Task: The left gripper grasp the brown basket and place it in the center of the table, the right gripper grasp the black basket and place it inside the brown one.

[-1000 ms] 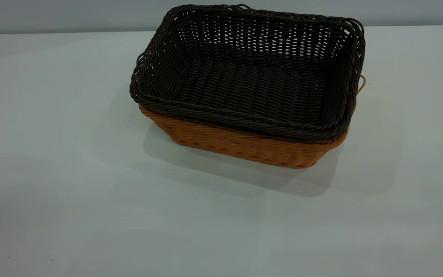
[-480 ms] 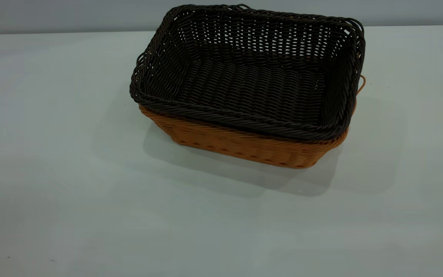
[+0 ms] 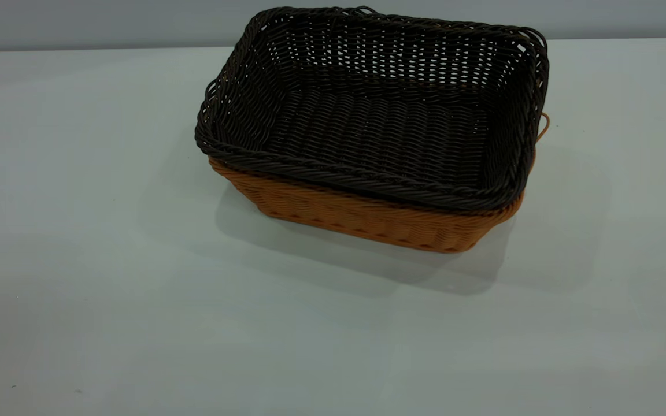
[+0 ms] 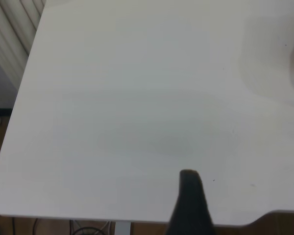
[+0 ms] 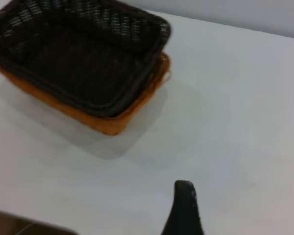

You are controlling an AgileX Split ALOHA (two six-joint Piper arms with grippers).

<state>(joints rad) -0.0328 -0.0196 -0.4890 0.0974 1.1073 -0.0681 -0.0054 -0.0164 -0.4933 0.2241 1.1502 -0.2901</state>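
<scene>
Already the black basket [image 3: 379, 115] sat nested inside the brown basket [image 3: 367, 216] near the middle of the table [image 3: 107, 289], so I judged the step in hand was only to keep both arms well clear. Both were rectangular wicker trays with braided rims. The left gripper [image 4: 191, 205] and right gripper [image 5: 183, 210] held nothing; whether their jaws were parted I could not tell.

The rectangular dark brown-black woven wicker basket [image 3: 379, 124] and orange-tan woven wicker basket [image 3: 367, 216] look ribbed and rough; the white-grey tabletop [image 3: 107, 289] looks smooth, matt.
</scene>
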